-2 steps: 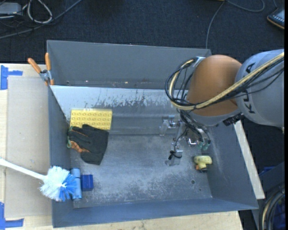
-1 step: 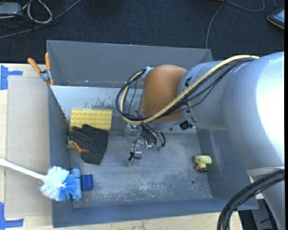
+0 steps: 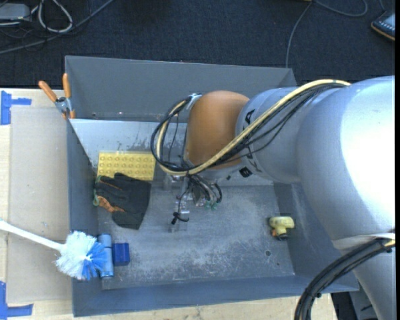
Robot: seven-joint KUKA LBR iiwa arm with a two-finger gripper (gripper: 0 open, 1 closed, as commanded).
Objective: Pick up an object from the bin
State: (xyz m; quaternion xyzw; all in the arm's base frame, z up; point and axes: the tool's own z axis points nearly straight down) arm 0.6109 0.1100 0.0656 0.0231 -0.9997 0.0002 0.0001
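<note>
Surface: grey metal bin [image 3: 187,297]; its floor is dusted with pale specks and lies mostly bare at the middle and right.
Near left corner: blue-and-white brush [image 3: 87,257] on its side, with the bristle head against the bin's left wall. The white handle runs out over the left rim and is cut off at the picture's edge. A light-blue cylinder lies between the brush's right side and a small blue block.
Near right: small yellow object [image 3: 281,225], alone and well apart from the rest; its kind is hard to make out.
Middle: tool [image 3: 179,220], low over bare floor near the bin's centre. Whether it is apart or together cannot be told.
Nearest thing: black fabric piece [image 3: 130,199], crumpled, possibly a glove, near the tool's left and not touching it. A brown-orange bit shows at its left edge.
Farther left: yellow studded plate [image 3: 125,165], lying flat at the foot of the sloping far wall; the black fabric piece overlaps its near edge.
Arm: silver arm [image 3: 333,152] entering from the right, with an orange cover [image 3: 213,129] and looped cables [image 3: 161,142] at the wrist. It hides the bin's far right part.
Marking: dark characters on the arm beside the orange cover, too small to read.
Room: dark floor [image 3: 187,19] beyond the far wall, with cords lying across it.
</note>
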